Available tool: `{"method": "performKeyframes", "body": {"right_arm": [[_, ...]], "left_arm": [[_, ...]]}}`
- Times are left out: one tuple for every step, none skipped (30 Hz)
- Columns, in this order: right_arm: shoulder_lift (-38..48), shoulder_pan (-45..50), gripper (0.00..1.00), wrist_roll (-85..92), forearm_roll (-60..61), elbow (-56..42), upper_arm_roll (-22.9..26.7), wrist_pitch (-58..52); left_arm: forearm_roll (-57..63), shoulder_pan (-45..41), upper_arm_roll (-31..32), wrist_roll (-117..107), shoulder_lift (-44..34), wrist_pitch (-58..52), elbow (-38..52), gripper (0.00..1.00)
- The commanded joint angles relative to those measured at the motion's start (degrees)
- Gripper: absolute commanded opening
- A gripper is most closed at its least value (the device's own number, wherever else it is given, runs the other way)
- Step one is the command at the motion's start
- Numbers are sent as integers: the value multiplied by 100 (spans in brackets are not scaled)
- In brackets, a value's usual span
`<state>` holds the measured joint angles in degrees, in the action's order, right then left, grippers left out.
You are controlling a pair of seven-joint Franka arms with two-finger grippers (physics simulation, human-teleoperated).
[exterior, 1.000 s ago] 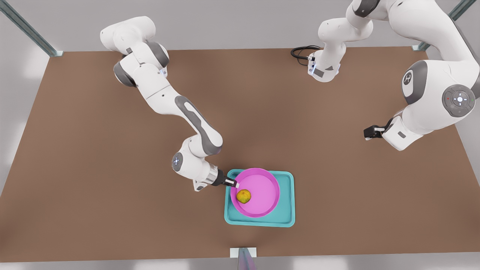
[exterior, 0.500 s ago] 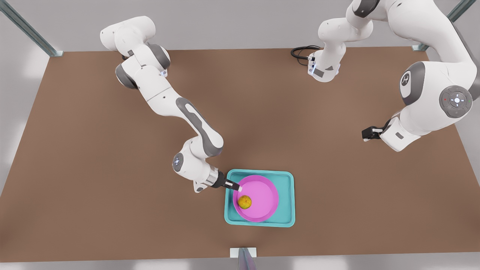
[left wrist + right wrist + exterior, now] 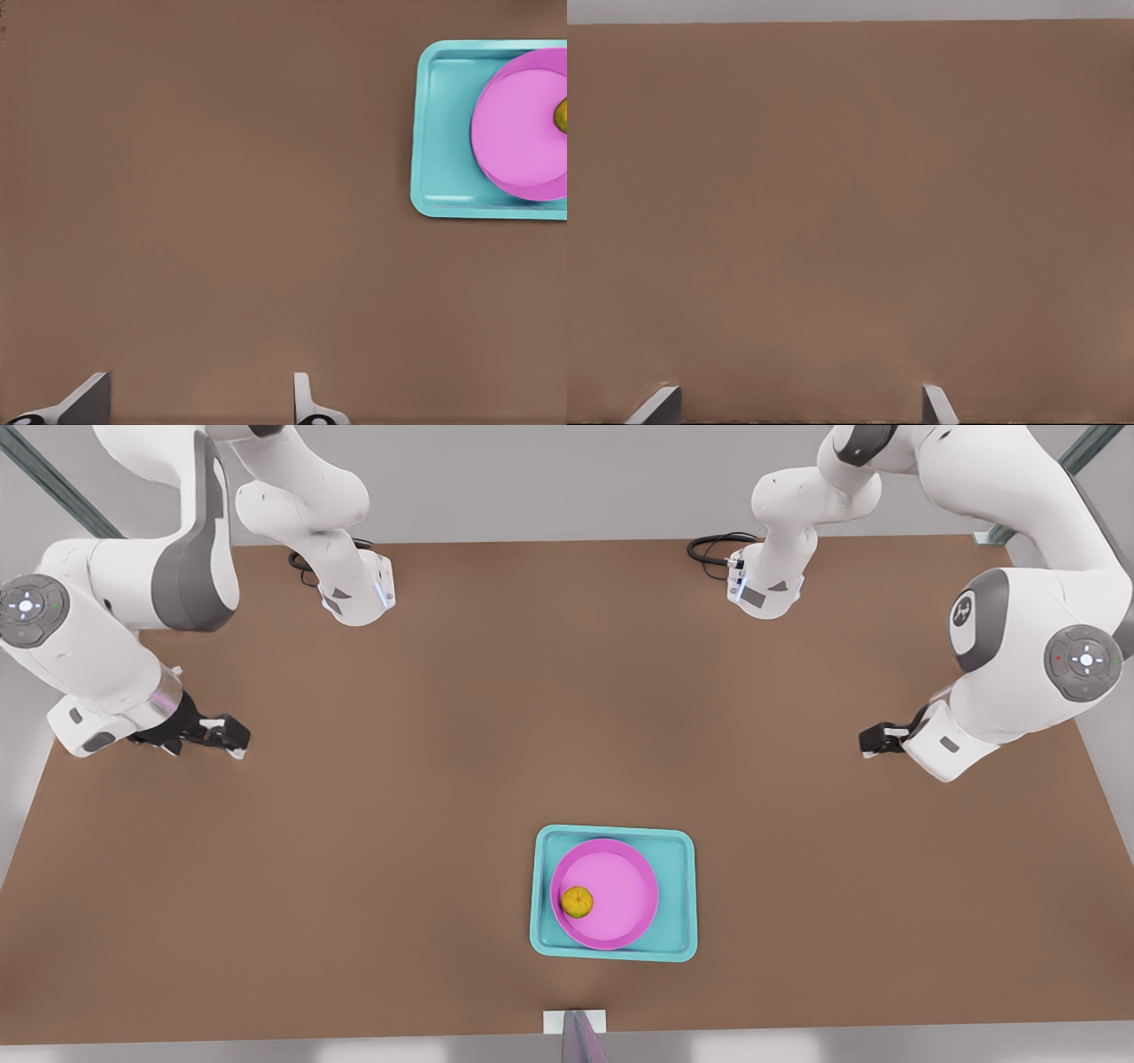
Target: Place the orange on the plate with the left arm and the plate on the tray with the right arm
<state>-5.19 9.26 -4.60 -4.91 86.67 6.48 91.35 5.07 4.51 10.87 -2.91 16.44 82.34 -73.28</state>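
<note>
The flat rectangular turquoise tray (image 3: 614,893) with rounded corners lies on the brown tabletop (image 3: 443,797) near the table's front edge, its long axis running across the front view from left to right. The round, shallow magenta-pink plate (image 3: 611,890) sits flat inside the tray's lip, filling most of it. The small, mottled yellow-orange fruit, the orange (image 3: 577,902), rests in the plate against the rim on the front view's left side.

The left arm is the one at the front view's right, and the right arm is the one at the front view's left. One gripper (image 3: 232,737) hangs over the table at the front view's left; another gripper (image 3: 866,740) hangs at the front view's right. Both are well apart from the tray and nothing stands between them and it.

In the left wrist view, the left gripper (image 3: 195,398) has its fingers spread wide and empty, with the tray off to one side. In the right wrist view, the right gripper (image 3: 799,405) is likewise spread and empty above bare table. Black cables (image 3: 713,547) lie by the arm bases.
</note>
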Motion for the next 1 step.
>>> {"method": "performKeyframes", "body": {"right_arm": [[27,59,100,2227,-344,8,3,-1208]], "left_arm": [[20,-3,3,19,-9,-121,-2,100]]}}
